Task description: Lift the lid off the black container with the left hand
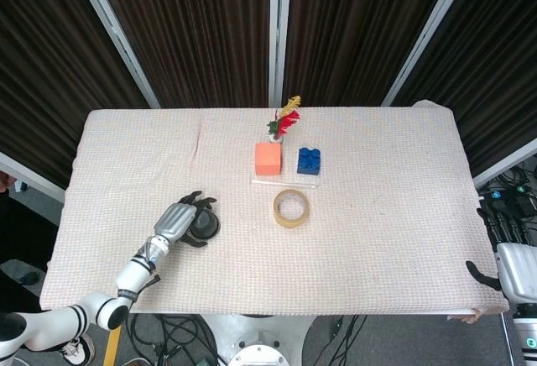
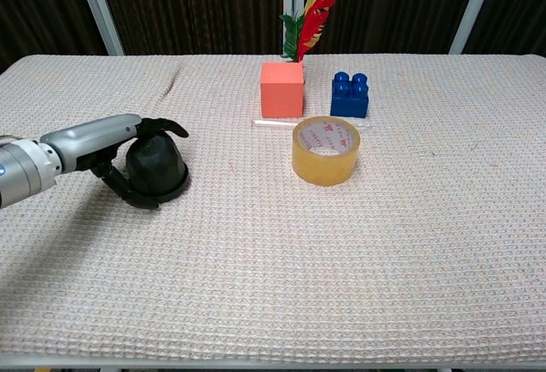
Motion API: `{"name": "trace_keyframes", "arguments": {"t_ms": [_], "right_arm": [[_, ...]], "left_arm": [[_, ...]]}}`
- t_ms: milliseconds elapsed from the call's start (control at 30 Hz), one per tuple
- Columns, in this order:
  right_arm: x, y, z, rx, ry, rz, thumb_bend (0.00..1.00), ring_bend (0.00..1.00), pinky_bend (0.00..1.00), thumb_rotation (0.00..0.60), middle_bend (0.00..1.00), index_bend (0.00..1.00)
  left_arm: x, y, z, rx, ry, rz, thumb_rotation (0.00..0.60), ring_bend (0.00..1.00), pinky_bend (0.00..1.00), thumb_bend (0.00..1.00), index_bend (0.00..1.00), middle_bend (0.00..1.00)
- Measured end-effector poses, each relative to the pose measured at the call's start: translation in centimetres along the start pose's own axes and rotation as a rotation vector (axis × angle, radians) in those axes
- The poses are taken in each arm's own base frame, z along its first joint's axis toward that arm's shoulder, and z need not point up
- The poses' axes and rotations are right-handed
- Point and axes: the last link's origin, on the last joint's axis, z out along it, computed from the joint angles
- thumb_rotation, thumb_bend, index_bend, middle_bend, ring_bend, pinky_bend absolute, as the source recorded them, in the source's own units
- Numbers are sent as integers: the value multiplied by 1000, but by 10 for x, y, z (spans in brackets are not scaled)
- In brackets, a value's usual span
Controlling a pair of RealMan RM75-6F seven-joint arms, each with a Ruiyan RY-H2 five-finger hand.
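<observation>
While its dark fingers (image 2: 162, 124) curl over and around the black container (image 2: 157, 167), the left hand (image 2: 128, 146) grips it low on the desk (image 2: 384, 244), at the left front. Well apart to the right stand a tape roll (image 2: 325, 150), an orange cube (image 2: 282, 89) and a blue brick (image 2: 350, 95). Off the desk's right edge, the right hand (image 1: 502, 253) holds nothing, fingers apart.

A table (image 1: 386, 240) under a pale woven cloth (image 2: 341, 252) stands before dark pleated curtains (image 1: 193, 30) — split by slanted white frame bars (image 1: 113, 34) (grey floor and loose cables (image 1: 180, 332) below).
</observation>
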Motion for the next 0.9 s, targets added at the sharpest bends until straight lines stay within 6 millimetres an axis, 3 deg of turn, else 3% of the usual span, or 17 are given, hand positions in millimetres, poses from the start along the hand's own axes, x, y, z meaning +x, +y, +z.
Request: {"name": "trace_keyframes", "arguments": {"t_ms": [533, 767, 900], "right_arm": [[-1, 3, 0, -15, -3, -4, 127, 0, 0, 600, 0, 0], [-1, 4, 0, -18, -1, -6, 127, 0, 0, 600, 0, 0], [-1, 4, 0, -20, -3, -5, 129, 0, 0, 600, 0, 0]], "left_arm": [[0, 2, 3, 1, 23, 3, 600, 70, 142, 31, 182, 360], [2, 2, 2, 3, 37, 1, 600, 128, 178, 83, 228, 436], [8, 4, 1, -4, 55, 10, 600, 154, 256, 104, 279, 453]]}}
